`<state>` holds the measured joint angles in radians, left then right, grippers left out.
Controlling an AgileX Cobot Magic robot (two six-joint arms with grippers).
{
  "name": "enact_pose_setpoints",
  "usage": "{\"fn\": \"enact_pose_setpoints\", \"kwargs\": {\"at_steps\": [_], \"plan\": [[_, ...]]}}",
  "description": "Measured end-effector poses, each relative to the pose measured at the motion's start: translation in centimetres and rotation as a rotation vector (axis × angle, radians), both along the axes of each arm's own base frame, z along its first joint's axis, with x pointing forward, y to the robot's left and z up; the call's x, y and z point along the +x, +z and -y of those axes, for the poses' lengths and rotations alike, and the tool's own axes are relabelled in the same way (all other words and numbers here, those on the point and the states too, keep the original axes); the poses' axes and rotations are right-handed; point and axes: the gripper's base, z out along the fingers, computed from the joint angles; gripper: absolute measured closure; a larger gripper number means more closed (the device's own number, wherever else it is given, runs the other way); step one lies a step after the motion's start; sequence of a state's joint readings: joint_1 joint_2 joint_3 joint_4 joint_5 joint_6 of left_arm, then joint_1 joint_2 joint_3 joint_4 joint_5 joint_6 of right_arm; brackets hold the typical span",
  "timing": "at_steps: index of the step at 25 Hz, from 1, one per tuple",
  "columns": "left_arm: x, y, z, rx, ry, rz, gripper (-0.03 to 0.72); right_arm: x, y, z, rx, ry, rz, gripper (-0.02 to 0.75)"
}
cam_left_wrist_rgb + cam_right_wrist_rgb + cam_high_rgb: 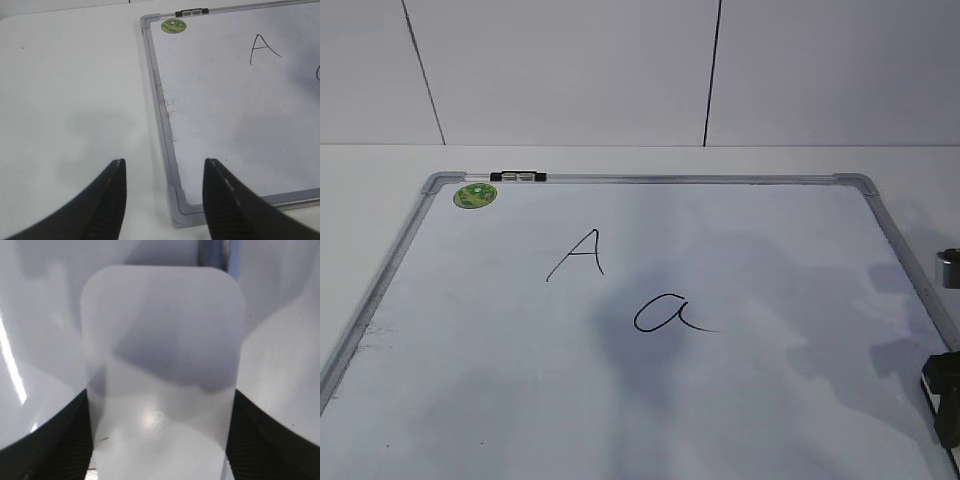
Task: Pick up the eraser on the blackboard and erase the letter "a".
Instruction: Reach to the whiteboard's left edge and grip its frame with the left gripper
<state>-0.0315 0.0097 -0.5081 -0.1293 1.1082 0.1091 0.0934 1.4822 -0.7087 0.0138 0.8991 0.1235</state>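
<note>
One eraser (162,370), one blackboard (380,290), two letters.

One blackboard (880,215), one eraser (162,365) (two letters (578,255)).

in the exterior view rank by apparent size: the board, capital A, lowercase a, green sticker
1. board, by far the largest
2. lowercase a
3. capital A, close to the a; it lies farther from the camera, so that order is unsure
4. green sticker, smallest
</note>
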Motion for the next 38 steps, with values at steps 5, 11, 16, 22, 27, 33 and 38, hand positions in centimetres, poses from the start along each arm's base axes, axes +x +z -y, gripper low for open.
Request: {"fn": "enact_pose_setpoints", "kwargs": {"at_steps": [5, 11, 16, 22, 27, 33, 38], "plan": [[0.0, 0.0, 0.0, 0.0, 0.0, 0.0, 0.317, 0.0, 0.0, 0.0, 0.0, 0.0, -0.002, 0.172], [0.0, 0.0, 0.0, 0.0, 0.0, 0.0, 0.317, 0.0, 0.0, 0.0, 0.0, 0.0, -0.002, 0.173], [0.0, 0.0, 0.0, 0.0, 0.0, 0.0, 0.317, 0.0, 0.0, 0.0, 0.0, 0.0, -0.004, 0.173], [0.0, 0.0, 0.0, 0.0, 0.0, 0.0, 0.317, 0.0, 0.0, 0.0, 0.0, 0.0, -0.004, 0.173], [0.0, 0.0, 0.0, -0.004, -0.003, 0.0, 0.318, 0.0, 0.0, 0.0, 0.0, 0.0, -0.004, 0.173], [0.1, 0.1, 0.5, -0.051, -0.033, -0.009, 0.345, 0.0, 0.0, 0.0, 0.0, 0.0, -0.003, 0.173], [2.3, 0.5, 1.1, -0.115, -0.057, -0.104, 0.347, 0.0, 0.0, 0.0, 0.0, 0.002, -0.003, 0.173]]}}
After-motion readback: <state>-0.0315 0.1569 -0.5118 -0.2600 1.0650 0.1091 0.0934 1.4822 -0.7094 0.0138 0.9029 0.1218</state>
